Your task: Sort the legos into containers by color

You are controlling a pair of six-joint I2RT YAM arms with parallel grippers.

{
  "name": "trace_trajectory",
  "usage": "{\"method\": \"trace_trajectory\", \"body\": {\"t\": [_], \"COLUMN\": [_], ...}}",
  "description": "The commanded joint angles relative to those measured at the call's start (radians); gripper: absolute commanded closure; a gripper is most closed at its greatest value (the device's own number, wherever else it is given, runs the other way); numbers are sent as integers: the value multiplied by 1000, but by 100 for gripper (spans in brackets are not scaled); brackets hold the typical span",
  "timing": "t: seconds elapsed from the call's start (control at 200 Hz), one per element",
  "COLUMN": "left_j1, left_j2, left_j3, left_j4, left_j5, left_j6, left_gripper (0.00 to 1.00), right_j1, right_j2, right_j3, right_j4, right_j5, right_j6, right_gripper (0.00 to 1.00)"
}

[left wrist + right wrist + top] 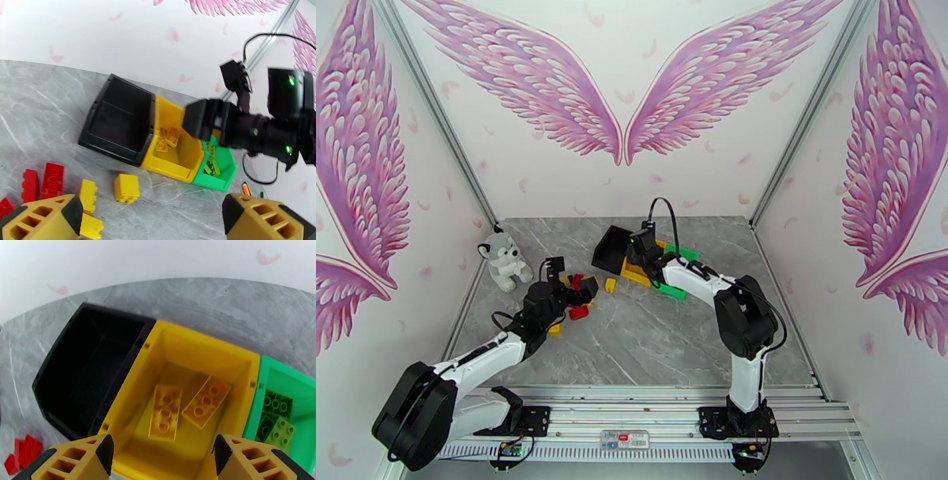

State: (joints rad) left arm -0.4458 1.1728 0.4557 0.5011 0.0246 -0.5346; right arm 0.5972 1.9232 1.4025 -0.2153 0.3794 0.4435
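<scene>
Grey marble tabletop carries the black bin, yellow bin and green bin joined in a row, the right gripper hovering spread and empty over the yellow bin's two yellow bricks, the left gripper gaping above loose red legos and yellow legos, green bricks resting in the green bin.

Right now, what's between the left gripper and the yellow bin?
A single loose yellow brick stands on the table between the left gripper and the yellow bin; the left wrist view shows it.
</scene>
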Motion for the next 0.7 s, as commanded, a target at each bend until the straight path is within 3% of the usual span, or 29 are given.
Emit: {"method": "trace_trajectory", "body": {"t": [0.0, 0.38, 0.58, 0.695], "left_j1": [44, 318, 441, 496], "left_j2": [-62, -160, -125, -91], "left_j3": [-39, -152, -190, -206], "left_j4": [-60, -98, -42, 4], "left_j5": [-50, 57, 160, 204], "left_j6": [-16, -121, -178, -211], "left_gripper": [1, 1, 1, 1], "right_j1": [81, 365, 504, 565], "right_j2": [-86, -65, 23, 89], "right_j3": [-55, -183, -104, -38], "right_j4": [69, 199, 170, 154], "right_j5": [0, -133, -175, -183], "right_j6": [-20, 12, 0, -4], "right_gripper": [23, 17, 20, 16]}}
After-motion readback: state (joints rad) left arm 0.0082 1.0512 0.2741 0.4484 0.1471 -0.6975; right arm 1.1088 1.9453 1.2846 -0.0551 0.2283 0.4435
